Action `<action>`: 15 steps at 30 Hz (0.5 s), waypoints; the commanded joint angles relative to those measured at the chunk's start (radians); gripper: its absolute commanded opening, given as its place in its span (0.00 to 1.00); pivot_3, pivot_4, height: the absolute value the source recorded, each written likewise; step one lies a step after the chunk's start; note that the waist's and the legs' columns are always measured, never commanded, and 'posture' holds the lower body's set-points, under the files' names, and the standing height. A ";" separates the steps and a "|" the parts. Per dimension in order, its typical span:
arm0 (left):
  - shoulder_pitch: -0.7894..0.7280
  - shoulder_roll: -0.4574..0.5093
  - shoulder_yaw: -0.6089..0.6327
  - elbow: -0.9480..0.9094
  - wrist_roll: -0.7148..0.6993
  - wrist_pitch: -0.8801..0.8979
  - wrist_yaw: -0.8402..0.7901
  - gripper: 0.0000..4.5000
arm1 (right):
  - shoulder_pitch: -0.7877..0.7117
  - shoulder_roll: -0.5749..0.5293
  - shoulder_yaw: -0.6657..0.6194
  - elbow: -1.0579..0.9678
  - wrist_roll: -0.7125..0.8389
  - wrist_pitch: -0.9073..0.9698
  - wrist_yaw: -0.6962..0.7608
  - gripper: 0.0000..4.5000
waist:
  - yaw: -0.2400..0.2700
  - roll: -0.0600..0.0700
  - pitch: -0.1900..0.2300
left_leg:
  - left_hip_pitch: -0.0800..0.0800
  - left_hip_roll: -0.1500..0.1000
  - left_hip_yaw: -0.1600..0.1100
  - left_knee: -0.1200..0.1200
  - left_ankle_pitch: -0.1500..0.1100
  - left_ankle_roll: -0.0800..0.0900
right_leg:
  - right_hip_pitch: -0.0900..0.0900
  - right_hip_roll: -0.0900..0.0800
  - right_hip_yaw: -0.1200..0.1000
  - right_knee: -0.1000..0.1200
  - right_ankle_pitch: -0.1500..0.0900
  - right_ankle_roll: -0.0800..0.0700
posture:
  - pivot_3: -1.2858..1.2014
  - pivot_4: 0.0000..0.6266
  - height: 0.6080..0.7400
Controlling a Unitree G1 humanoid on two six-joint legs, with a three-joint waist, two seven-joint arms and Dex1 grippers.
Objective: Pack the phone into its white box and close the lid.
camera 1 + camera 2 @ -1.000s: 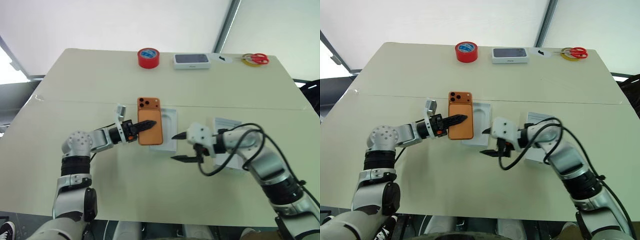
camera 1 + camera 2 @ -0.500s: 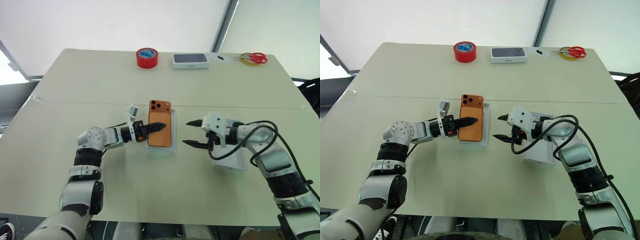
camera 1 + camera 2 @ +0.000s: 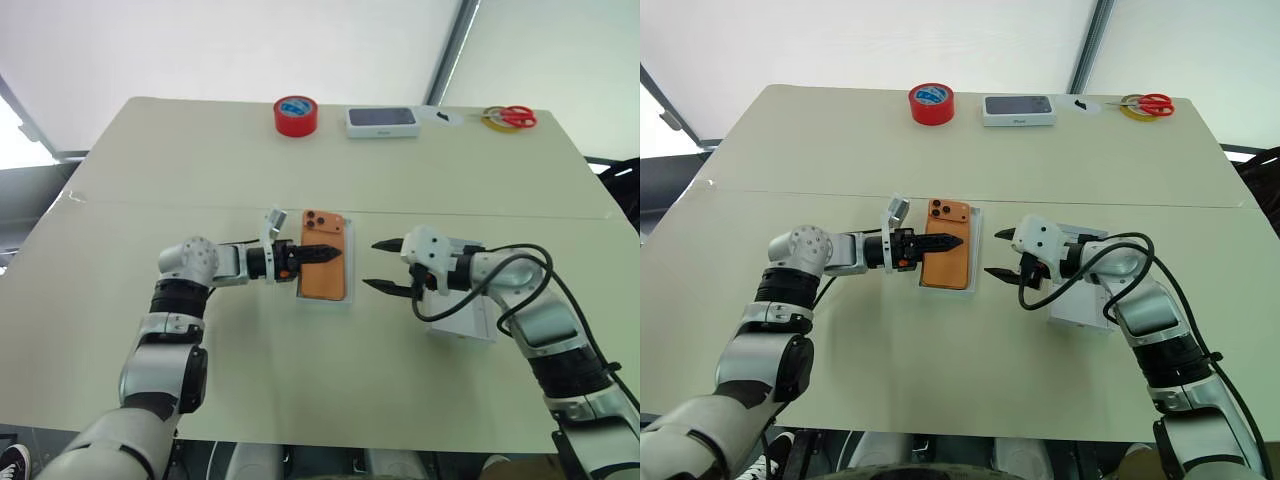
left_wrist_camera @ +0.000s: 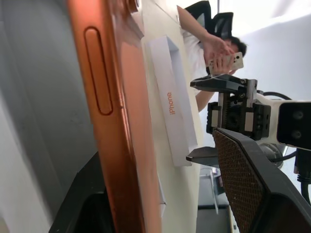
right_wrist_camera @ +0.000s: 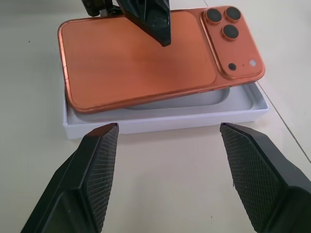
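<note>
Phone (image 5: 146, 58), camera side up, sits centre frame in head view, tilted over the white box (image 5: 165, 116), one long edge resting on the box wall and not seated flat; L pincer (image 3: 940, 243) reaches in from frame left w/ fingers apart astride that edge, upper finger over the phone's back, lower one under it, no clamp visible. R pincer (image 3: 385, 265) hovers just right of box, fingers wide apart, holding nothing. Lid (image 3: 465, 315) lies on worktop (image 3: 300, 380) right of centre, partly under R arm; red tape roll (image 3: 296, 114), dark-topped box (image 3: 382, 121) & scissors (image 3: 512, 118) along top edge.
</note>
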 commanded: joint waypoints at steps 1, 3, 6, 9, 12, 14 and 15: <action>-0.031 0.024 0.014 -0.018 0.017 0.066 0.047 0.60 | -0.020 0.014 0.001 0.004 -0.002 -0.025 -0.009 0.78 | -0.001 0.000 0.000 | 0.000 0.000 0.000 0.000 0.000 0.000 | 0.000 0.000 0.000 0.000 0.000 0.000 | 0.52 0.24 1.00; -0.034 0.045 -0.014 -0.058 0.020 0.081 0.032 0.60 | -0.026 0.019 0.008 0.017 -0.011 -0.038 -0.013 0.78 | -0.004 0.000 0.000 | 0.000 0.000 0.000 0.000 0.000 0.000 | 0.000 0.000 0.000 0.000 0.000 0.000 | 0.52 0.24 1.00; -0.043 0.066 -0.032 -0.104 0.013 0.088 0.011 0.60 | -0.031 0.030 0.014 0.023 -0.013 -0.048 -0.016 0.78 | -0.005 0.000 0.000 | 0.000 0.001 0.000 -0.001 0.000 -0.001 | -0.001 0.001 0.001 0.001 0.000 0.000 | 0.52 0.24 1.00; -0.057 0.081 -0.032 -0.107 0.017 0.100 0.006 0.60 | -0.035 0.036 0.020 0.023 -0.014 -0.051 -0.020 0.78 | -0.003 0.000 0.000 | 0.000 0.001 0.000 0.000 0.001 -0.001 | -0.001 0.001 0.001 0.001 0.000 0.000 | 0.52 0.24 1.00; -0.056 0.112 -0.056 -0.119 0.037 0.054 -0.025 0.60 | -0.040 0.041 0.024 0.029 -0.015 -0.053 -0.023 0.78 | 0.000 0.000 0.000 | 0.000 0.001 0.001 0.000 0.001 -0.001 | -0.001 0.001 0.001 0.001 0.000 0.000 | 0.52 0.24 1.00; -0.063 0.127 -0.067 -0.101 0.059 0.016 -0.036 0.60 | -0.042 0.044 0.027 0.032 -0.015 -0.055 -0.025 0.78 | -0.001 0.000 0.000 | 0.000 0.001 0.001 0.000 0.001 -0.001 | -0.001 0.001 0.001 0.001 0.000 0.000 | 0.52 0.24 1.00; -0.063 0.135 -0.080 -0.098 0.073 -0.003 -0.045 0.60 | -0.043 0.045 0.029 0.033 -0.017 -0.056 -0.027 0.78 | -0.001 0.000 0.000 | 0.000 0.001 0.001 0.000 0.001 -0.001 | -0.001 0.001 0.001 0.001 0.000 0.000 | 0.52 0.24 1.00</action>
